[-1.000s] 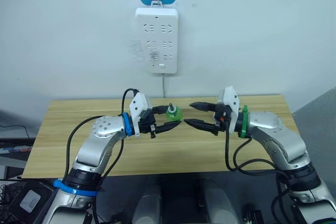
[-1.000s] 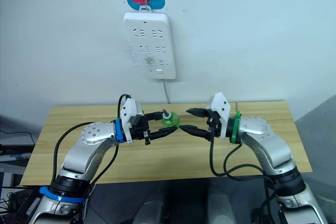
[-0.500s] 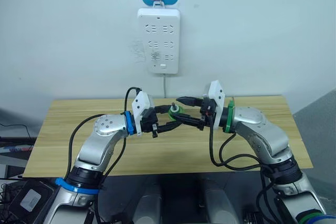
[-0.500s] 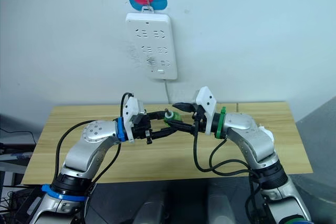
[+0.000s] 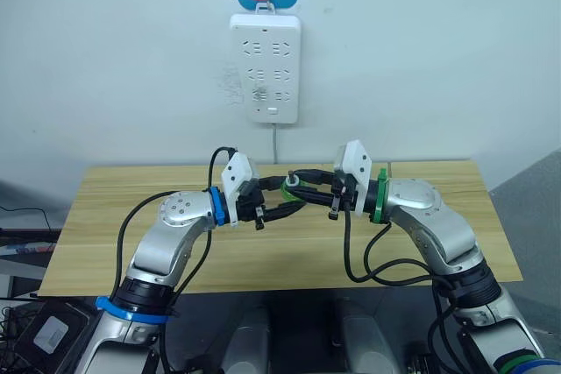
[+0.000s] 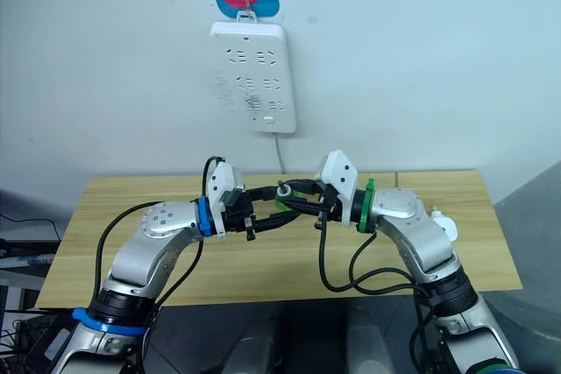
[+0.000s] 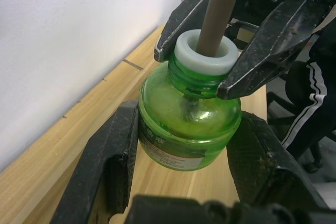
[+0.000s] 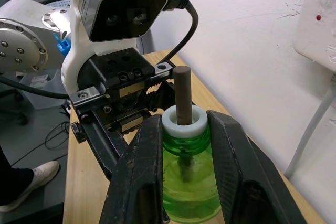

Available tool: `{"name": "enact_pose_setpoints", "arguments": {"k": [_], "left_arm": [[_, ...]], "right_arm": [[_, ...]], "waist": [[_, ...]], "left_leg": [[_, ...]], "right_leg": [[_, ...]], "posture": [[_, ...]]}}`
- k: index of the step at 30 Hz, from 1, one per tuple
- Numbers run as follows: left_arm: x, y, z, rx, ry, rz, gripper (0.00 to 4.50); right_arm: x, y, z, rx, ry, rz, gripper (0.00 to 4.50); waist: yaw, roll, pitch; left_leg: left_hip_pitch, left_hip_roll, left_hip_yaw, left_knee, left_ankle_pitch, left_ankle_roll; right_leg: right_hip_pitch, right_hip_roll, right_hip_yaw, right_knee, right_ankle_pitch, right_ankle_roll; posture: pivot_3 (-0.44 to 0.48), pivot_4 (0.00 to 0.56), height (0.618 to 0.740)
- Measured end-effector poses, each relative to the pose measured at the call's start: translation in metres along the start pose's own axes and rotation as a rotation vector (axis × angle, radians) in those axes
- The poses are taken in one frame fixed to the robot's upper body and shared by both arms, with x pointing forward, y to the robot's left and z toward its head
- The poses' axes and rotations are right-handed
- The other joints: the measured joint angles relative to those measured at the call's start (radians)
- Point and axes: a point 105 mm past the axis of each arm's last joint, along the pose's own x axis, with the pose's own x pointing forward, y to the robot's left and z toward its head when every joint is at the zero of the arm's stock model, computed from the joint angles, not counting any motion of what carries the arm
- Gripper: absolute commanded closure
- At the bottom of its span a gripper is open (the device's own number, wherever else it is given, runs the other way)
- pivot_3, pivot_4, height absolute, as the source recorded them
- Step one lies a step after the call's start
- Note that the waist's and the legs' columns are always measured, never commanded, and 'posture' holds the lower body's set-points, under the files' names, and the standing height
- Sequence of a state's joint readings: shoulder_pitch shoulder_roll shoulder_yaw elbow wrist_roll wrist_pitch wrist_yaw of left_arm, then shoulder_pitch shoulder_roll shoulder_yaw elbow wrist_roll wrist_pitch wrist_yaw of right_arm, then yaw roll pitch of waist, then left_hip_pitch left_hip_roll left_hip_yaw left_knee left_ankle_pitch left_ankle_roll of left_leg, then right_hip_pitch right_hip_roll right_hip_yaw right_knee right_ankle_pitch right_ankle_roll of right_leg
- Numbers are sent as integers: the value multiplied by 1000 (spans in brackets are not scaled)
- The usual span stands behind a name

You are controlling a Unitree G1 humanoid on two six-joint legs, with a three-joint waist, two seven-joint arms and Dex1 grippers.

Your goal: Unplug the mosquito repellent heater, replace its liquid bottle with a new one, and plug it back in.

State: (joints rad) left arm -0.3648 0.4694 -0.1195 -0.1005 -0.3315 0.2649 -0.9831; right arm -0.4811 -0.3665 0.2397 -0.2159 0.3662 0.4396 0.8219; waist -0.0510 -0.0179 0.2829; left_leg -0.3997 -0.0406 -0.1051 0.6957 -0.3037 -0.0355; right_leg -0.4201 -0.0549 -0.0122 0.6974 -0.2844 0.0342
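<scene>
Holding green bottle (image 7: 189, 124) in left tool (image 5: 285, 201) | right tool (image 5: 308, 188) clamps its neck | power strip (image 5: 265, 67) behind.

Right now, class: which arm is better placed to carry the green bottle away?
Likely the right. The left gripper is letting go of the bare-wick green bottle around its wide body, while the right gripper pinches the narrow neck, a more secure hold.

the bottle (image 7: 187, 124) sat between the fingers of the left gripper (image 5: 282, 200) and, at its neck, between those of the right gripper (image 5: 308, 188), above the middle of the table (image 5: 105, 216). the power strip (image 5: 265, 67) hung on the wall behind, above them.
</scene>
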Motion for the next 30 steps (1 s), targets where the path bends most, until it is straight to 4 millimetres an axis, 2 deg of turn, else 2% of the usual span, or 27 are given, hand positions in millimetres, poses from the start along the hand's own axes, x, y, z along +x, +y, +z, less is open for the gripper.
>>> {"name": "enact_pose_setpoints", "arguments": {"k": [3,5,9,15,21,25,30], "left_arm": [[9,-6,12,-4,-69,28,439],[14,-12,22,-4,-126,48,0],[22,-15,41,25,-233,138,0],[32,-12,58,74,-344,255,0],[42,0,66,93,-387,296,0],[42,2,65,96,-390,299,0],[43,3,63,85,-389,303,0]], "right_arm": [[-9,-10,-2,137,-31,-78,3632],[-19,-24,-4,277,-55,-176,3632],[-47,-53,6,641,-235,-352,3632],[-56,-56,31,974,-421,-313,3632],[-56,-50,43,1078,-422,-271,3632],[-60,-52,47,1102,-438,-281,3632],[-56,-50,50,1130,-435,-267,3632]], "waist": [[2,0,0],[1,0,0],[0,1,-2],[-7,1,-3],[-7,1,-11],[-9,1,-15],[-9,1,-16]], "left_leg": [[0,0,0,0,0,0],[0,0,0,1,0,0],[0,1,1,1,0,0],[0,1,4,0,0,1],[0,0,6,1,0,2],[0,1,7,1,-1,3],[0,1,6,1,-1,3]], "right_leg": [[0,0,0,0,0,0],[0,0,1,0,0,0],[0,0,1,1,1,-1],[0,0,2,2,1,-1],[0,0,2,2,1,0],[0,1,2,2,1,0],[0,1,2,2,1,0]], "posture": [[-68,224,740],[-67,223,740],[-81,218,740],[-83,216,740],[-89,213,740],[-87,211,740],[-90,211,740]]}}
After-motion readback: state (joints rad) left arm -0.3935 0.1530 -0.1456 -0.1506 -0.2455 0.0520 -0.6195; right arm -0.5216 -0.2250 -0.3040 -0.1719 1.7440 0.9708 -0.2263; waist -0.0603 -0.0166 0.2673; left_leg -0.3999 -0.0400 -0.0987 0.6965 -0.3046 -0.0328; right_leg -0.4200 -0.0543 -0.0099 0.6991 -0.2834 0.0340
